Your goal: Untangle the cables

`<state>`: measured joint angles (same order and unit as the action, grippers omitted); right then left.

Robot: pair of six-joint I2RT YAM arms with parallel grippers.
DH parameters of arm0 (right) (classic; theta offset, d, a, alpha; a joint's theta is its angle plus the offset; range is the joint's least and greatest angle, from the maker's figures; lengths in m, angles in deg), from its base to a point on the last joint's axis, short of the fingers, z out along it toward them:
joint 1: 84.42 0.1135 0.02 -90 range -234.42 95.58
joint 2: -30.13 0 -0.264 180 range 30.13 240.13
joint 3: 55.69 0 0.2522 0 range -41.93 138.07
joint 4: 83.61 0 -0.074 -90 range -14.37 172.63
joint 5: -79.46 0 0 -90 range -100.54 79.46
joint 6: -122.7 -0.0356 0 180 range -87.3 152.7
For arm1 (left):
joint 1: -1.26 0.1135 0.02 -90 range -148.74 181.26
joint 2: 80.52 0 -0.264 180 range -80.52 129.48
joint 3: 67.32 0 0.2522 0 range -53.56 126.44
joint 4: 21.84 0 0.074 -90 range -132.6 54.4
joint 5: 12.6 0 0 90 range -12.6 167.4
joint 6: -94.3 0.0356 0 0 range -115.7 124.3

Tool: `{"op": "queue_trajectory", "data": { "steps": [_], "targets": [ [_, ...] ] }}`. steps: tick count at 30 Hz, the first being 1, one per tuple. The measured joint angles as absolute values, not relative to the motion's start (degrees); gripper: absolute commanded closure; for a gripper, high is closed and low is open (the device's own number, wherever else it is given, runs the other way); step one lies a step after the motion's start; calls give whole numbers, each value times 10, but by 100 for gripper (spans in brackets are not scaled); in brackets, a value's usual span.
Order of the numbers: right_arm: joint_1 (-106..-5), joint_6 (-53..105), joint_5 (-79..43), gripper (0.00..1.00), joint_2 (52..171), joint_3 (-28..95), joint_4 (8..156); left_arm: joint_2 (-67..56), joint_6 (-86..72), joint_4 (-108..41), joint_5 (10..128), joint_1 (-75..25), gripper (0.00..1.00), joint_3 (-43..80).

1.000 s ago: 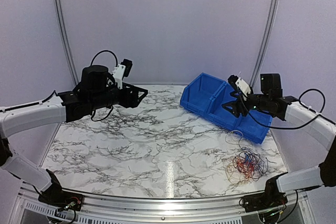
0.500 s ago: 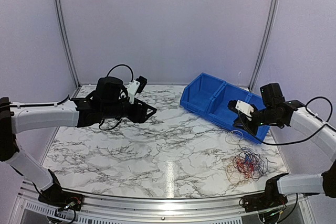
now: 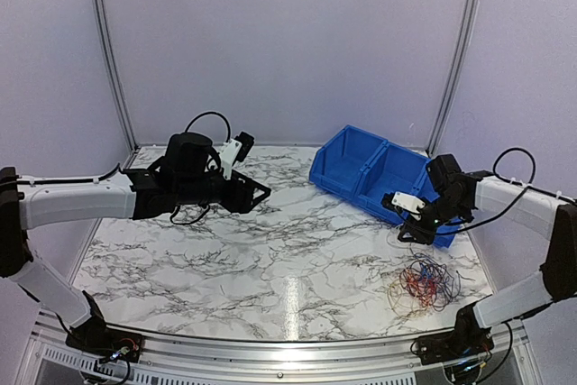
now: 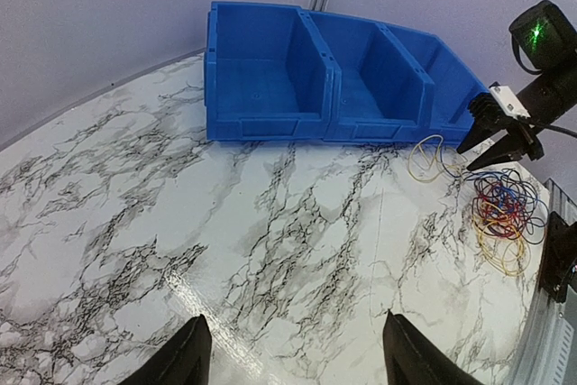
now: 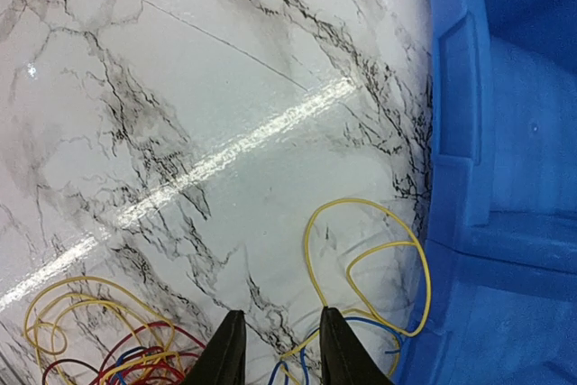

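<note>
The cables [image 3: 422,280] lie in a loose tangle of red, blue and yellow wires on the marble at the front right. A yellow loop [image 5: 364,254] strays from the tangle toward the blue bin [image 3: 377,177]. My right gripper [image 3: 408,229] hangs low over that loop, just in front of the bin. In the right wrist view its fingertips [image 5: 278,349] stand a little apart with yellow and blue wires between them, and the yellow wire runs under the right finger [image 5: 347,349]. My left gripper [image 4: 293,358] is open and empty, high over the table's middle left, far from the tangle [image 4: 501,211].
The blue bin [image 4: 270,78] has several compartments and stands at the back right; its front wall [image 5: 505,178] is close to my right fingers. The table's right edge and a metal rail [image 4: 554,223] run just past the tangle.
My right arm came down from over the bin to the marble in front of it, beside the yellow loop, and its jaws narrowed. My left arm reached further right, then held still.
</note>
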<state>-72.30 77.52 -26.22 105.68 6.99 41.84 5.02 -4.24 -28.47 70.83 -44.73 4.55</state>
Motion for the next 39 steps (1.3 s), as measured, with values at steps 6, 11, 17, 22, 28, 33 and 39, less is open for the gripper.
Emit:
{"op": "queue_trajectory", "data": {
  "steps": [6,11,17,22,28,33,39],
  "targets": [
    [-723,750,-230,68,1078,70,428,50,-42,-287,709,-449,32,45],
    [-723,729,-203,68,1106,70,446,50,-40,-291,711,-450,32,45],
    [-723,710,-192,61,1134,70,452,50,-34,-298,715,-453,32,45],
    [-723,701,-190,60,1148,70,463,49,-31,-299,717,-455,32,45],
    [-723,684,-187,67,1172,70,492,49,-27,-299,717,-462,32,45],
    [-723,672,-184,79,1194,70,510,49,-21,-300,719,-466,32,45],
    [-723,665,-184,100,1201,70,520,49,-15,-301,724,-469,32,45]
  ]
}}
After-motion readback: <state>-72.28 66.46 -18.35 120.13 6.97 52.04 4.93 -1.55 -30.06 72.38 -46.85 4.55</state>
